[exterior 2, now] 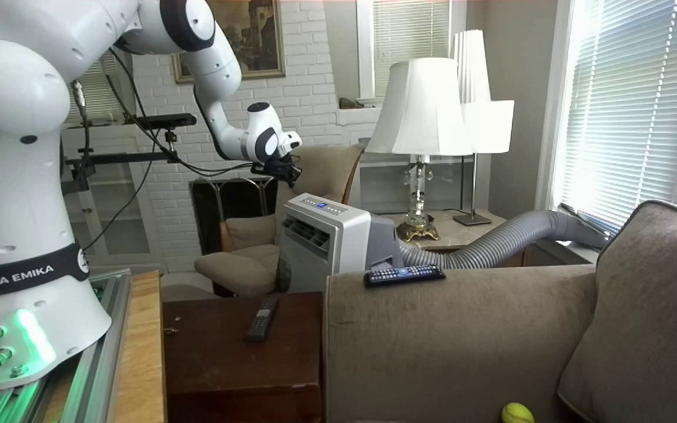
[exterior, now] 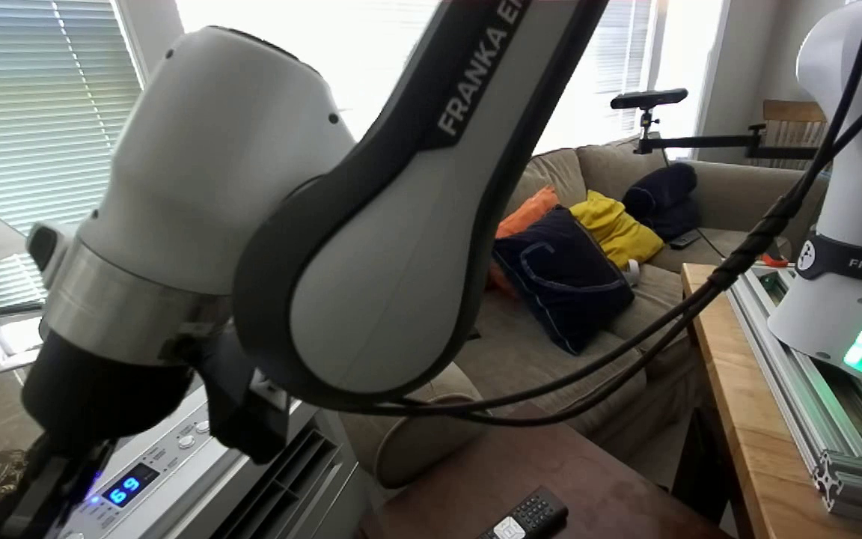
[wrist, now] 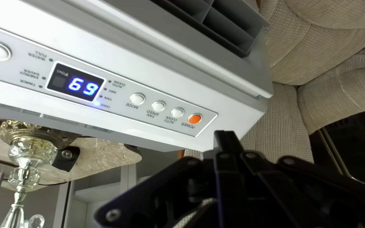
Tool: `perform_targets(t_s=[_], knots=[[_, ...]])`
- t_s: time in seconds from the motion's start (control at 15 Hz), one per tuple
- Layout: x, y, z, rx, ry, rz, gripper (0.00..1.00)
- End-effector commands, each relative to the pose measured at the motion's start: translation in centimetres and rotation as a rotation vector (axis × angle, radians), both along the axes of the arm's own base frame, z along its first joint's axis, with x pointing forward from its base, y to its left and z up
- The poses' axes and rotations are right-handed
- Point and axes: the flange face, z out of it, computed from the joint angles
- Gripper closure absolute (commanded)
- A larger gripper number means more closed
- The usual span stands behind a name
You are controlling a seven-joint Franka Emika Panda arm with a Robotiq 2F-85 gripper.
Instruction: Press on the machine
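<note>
The machine is a boxy light-grey air conditioner, seen in both exterior views (exterior: 210, 483) (exterior 2: 306, 267) and from above in the wrist view (wrist: 138, 60). Its top panel has several white buttons, an orange power button (wrist: 195, 119) and a lit blue display (wrist: 75, 83) that reads 69 upside down. My gripper (wrist: 225, 134) is shut and empty, its fingertips together. In the wrist view the tips overlap the white end of the top, beside the power button. In an exterior view the gripper (exterior 2: 291, 179) is above the machine's top, apparently apart from it.
An armchair (exterior 2: 244, 267) stands behind the machine. A crystal lamp (exterior 2: 419, 194) stands on a side table beside it, and a grey hose (exterior 2: 485, 241) runs to the window. A sofa arm (exterior 2: 432, 329) and a brown cabinet (exterior 2: 215, 358) with a black remote (exterior 2: 262, 319) are nearby.
</note>
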Motion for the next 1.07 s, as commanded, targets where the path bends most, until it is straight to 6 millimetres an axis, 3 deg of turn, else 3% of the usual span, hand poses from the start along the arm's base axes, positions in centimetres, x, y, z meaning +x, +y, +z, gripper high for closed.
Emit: perform_targets(t_s=[0.0,0.2,0.53,1.0], knots=[[1.4,3.3,0.5,-0.007,-0.034,-0.026,1.0],[2.2,5.2,0.9,-0.058,-0.031,-0.058,1.0],[4.2,6.7,1.8,-0.136,-0.015,-0.116,1.0],[5.3,7.3,-0.4,-0.212,0.046,-0.142,1.0]])
